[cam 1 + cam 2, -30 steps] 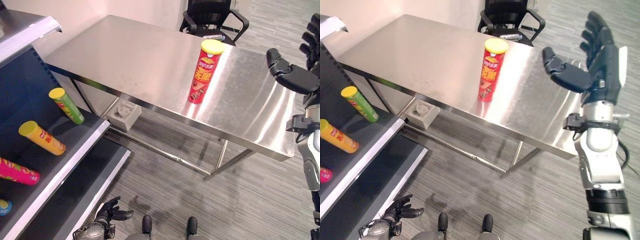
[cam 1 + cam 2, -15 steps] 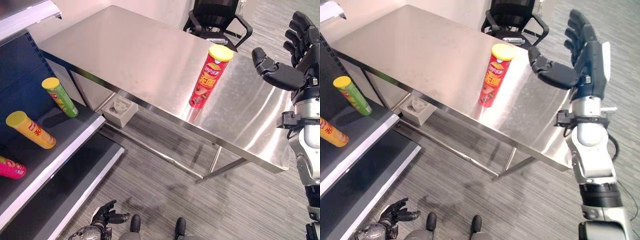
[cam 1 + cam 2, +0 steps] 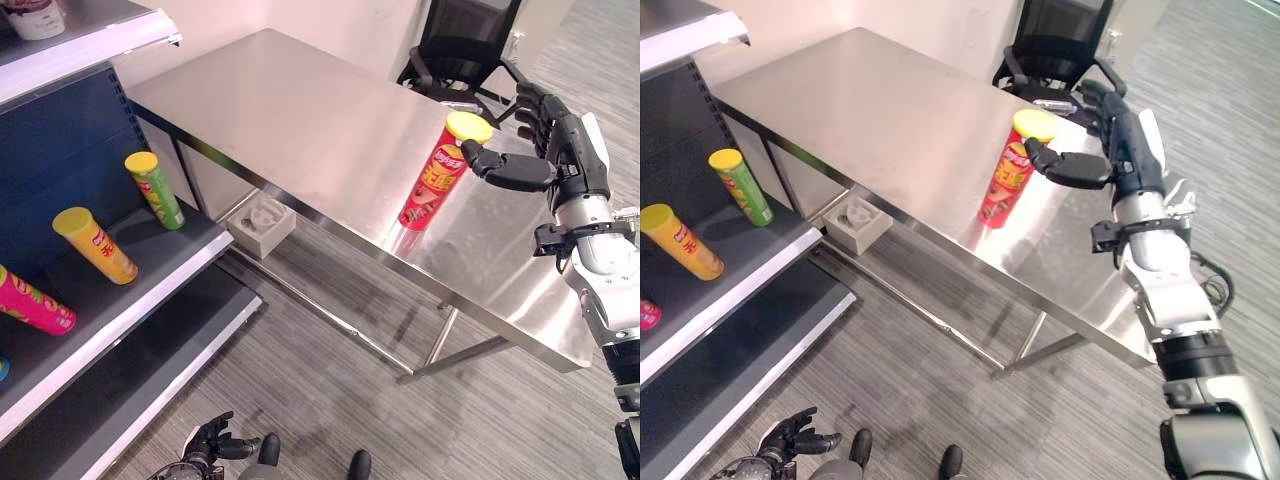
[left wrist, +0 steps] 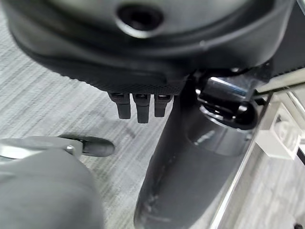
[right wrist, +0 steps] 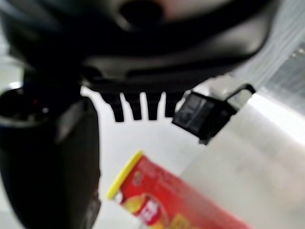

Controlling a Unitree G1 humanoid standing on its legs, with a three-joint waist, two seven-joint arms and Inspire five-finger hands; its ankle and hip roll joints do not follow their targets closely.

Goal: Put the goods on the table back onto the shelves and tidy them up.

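Note:
A red chip can (image 3: 431, 187) with a yellow lid stands upright on the steel table (image 3: 300, 110), near its front edge. My right hand (image 3: 563, 152) is open just to the right of the can's top. Its thumb reaches to just under the lid and its fingers stay spread behind. The right wrist view has the can (image 5: 167, 195) past the straight fingers (image 5: 136, 109), not gripped. My left hand (image 3: 204, 446) hangs low by the floor, fingers relaxed. On the shelf (image 3: 150, 290) at left stand a green can (image 3: 155, 190), a yellow can (image 3: 95, 245) and a pink can (image 3: 35, 305).
A black office chair (image 3: 465, 50) stands behind the table's far side. A grey box (image 3: 262, 225) sits on the floor under the table by the shelf. A white tub (image 3: 35, 15) stands on the top shelf. Open floor lies in front of the table.
My right hand has come down and in from the right until its thumb is beside the can's top. The camera has shifted; the can stays put.

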